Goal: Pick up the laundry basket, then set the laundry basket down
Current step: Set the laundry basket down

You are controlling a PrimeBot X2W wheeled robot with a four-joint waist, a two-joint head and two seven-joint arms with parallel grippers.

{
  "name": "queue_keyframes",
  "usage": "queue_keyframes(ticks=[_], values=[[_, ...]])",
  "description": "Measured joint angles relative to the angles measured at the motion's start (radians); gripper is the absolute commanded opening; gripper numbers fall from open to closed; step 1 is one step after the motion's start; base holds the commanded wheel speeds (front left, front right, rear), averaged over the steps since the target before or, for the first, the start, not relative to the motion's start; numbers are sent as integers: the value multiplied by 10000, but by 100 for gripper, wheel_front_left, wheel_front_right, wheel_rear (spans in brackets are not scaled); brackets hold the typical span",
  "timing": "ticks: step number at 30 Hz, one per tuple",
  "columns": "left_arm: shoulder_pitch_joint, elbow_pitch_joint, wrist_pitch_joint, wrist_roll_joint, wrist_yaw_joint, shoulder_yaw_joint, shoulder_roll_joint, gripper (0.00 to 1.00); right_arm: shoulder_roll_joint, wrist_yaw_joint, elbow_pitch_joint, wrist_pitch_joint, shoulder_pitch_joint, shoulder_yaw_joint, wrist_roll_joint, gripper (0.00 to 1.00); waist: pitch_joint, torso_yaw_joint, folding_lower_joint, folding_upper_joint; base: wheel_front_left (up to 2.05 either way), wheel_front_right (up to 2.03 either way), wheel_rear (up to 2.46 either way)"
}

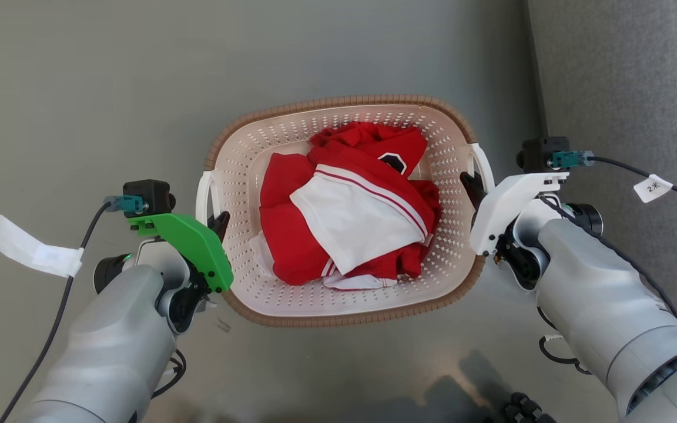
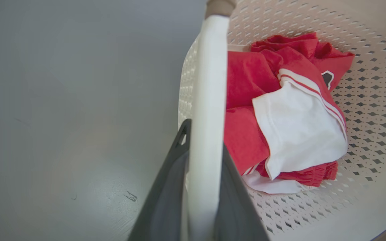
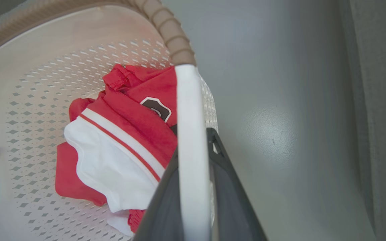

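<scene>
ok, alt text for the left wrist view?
The left tool grips a white side handle of a cream perforated plastic laundry basket with a brown woven-look rim, one dark finger on each side of it. Crumpled red and white clothes lie inside the basket, and grey floor lies to the handle's left.

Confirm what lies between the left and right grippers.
The laundry basket spans it, red-and-white clothing inside; left gripper and right gripper each straddle a white side handle. Clear in head view.
</scene>
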Motion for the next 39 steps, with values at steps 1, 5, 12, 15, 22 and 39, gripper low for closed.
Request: queue_keyframes(ticks=[1, 5, 12, 15, 22, 39], values=[[-5, -15, -23, 0, 0, -33, 2, 0, 6, 2, 31, -50, -2, -12, 0, 0, 82, -9, 0, 0, 0, 0, 0], [-47, -73, -136, 0, 0, -121, 4, 0, 17, 4, 125, -228, -52, -23, 0, 0, 379, -31, 0, 0, 0, 0, 0], [-215, -232, -226, 2, 0, -240, 86, 0, 29, 4, 167, -512, -243, -12, -4, 0, 845, -25, 0, 0, 0, 0, 0], [-248, -259, -265, 2, 0, -297, 146, 0, 40, 4, 196, -612, -308, 13, -8, 0, 1034, -15, -1, 0, 0, 0, 0], [-619, -297, -387, 2, 0, -382, 242, 0, 79, 4, 232, -819, -609, -25, -15, 0, 1444, -16, -1, 0, 0, 0, 0], [-804, -360, -709, -4, 0, -516, 282, 0, 113, 6, 336, -1076, -838, -73, -13, 0, 2064, -107, -1, 0, 0, 0, 0]])
